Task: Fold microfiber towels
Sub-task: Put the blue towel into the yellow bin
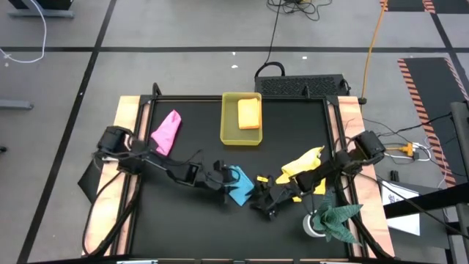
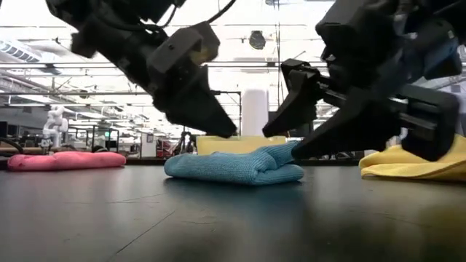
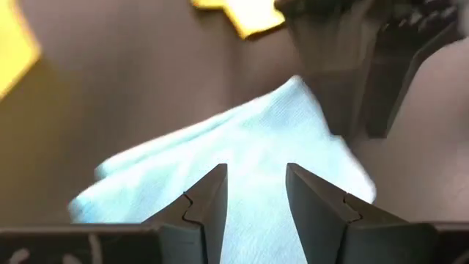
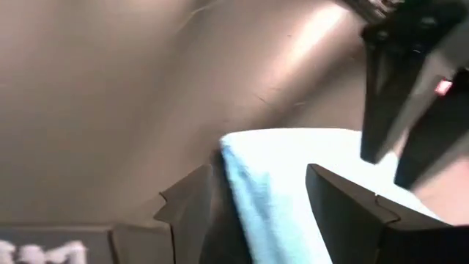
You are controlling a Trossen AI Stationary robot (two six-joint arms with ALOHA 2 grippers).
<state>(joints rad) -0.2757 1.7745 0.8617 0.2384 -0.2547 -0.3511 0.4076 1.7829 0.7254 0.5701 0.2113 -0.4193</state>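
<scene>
Over on the counter's (image 1: 183,242) left side, the pink towel (image 1: 166,132) lies bunched up. Mid-counter, the orange towel (image 1: 249,113) sits folded inside the yellow tray (image 1: 229,128). Down front, the left gripper (image 1: 223,183) has its fingers a bit apart, hovering just above the folded light blue towel (image 1: 240,185). Right gripper (image 1: 265,207) is beside that towel, fingers wide apart, holding nothing. Yellow towel (image 1: 302,164) lies crumpled just right of that, green potted plant at the far right.

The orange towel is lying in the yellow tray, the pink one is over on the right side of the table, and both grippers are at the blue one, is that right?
Not quite: the high view shows the pink towel on the left side of the table. The orange towel does lie in the yellow tray, and the left gripper and right gripper are both at the blue towel.
</scene>
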